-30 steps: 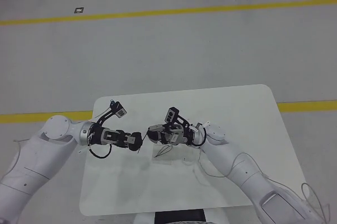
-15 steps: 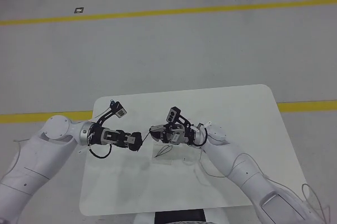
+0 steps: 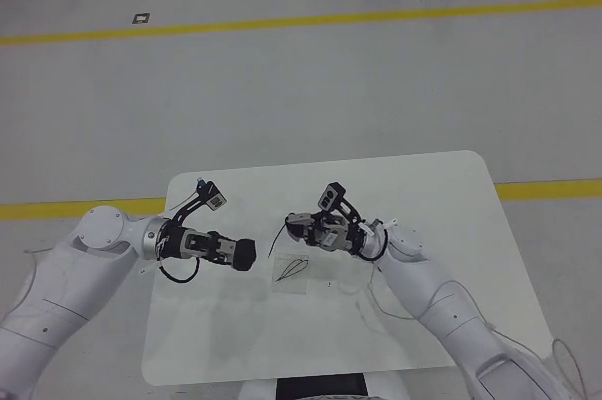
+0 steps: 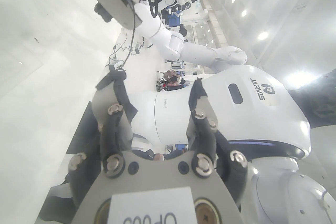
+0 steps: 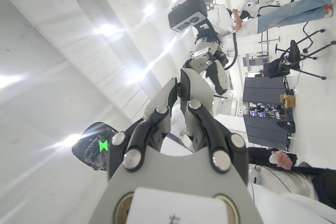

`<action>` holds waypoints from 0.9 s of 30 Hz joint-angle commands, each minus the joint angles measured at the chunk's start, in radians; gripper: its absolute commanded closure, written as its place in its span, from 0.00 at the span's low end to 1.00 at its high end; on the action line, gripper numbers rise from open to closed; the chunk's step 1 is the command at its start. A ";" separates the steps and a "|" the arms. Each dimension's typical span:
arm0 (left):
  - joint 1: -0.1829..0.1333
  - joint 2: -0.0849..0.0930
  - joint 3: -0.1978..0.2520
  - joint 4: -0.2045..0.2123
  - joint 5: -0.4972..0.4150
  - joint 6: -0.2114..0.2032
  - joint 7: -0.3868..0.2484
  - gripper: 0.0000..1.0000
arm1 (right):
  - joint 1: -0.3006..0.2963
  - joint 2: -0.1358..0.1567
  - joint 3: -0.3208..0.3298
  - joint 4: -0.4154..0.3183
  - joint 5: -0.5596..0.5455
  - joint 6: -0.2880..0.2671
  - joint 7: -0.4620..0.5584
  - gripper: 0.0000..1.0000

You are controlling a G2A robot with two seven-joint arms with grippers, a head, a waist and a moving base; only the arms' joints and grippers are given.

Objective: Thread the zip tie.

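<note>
Zip tie (image 3: 277,244) pinched in closed right tool (image 3: 290,229), left tool (image 3: 250,254) spread wide, empty

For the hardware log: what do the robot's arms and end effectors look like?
White rounded-shell left arm and right arm, black wrists, thin black cables, black camera brackets. Left end effector: grey screwed plate, white label, black link fingers, black-taped tips. Right end effector: same, untaped grey tips.

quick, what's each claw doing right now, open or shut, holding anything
Left claw: open, holding nothing.
Right claw: shut on the thin black plastic zip tie.
</note>
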 commanded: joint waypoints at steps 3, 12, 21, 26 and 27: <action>0.000 0.000 0.000 0.000 0.000 0.000 0.000 0.00 | -0.029 0.019 0.048 -0.063 -0.075 -0.031 -0.050 1.00; 0.016 -0.008 0.005 -0.005 0.014 0.000 0.104 0.00 | -0.047 0.017 0.052 -0.095 -0.055 -0.051 -0.084 1.00; 0.066 -0.060 -0.015 0.000 0.064 0.000 0.279 0.00 | -0.077 -0.012 -0.005 -0.119 -0.022 -0.211 -0.211 1.00; 0.085 -0.100 -0.032 0.007 0.074 0.000 0.362 0.00 | -0.063 -0.029 -0.026 -0.102 -0.037 -0.248 -0.292 1.00; 0.085 -0.100 -0.032 0.007 0.074 0.000 0.362 0.00 | -0.063 -0.029 -0.026 -0.102 -0.037 -0.248 -0.292 1.00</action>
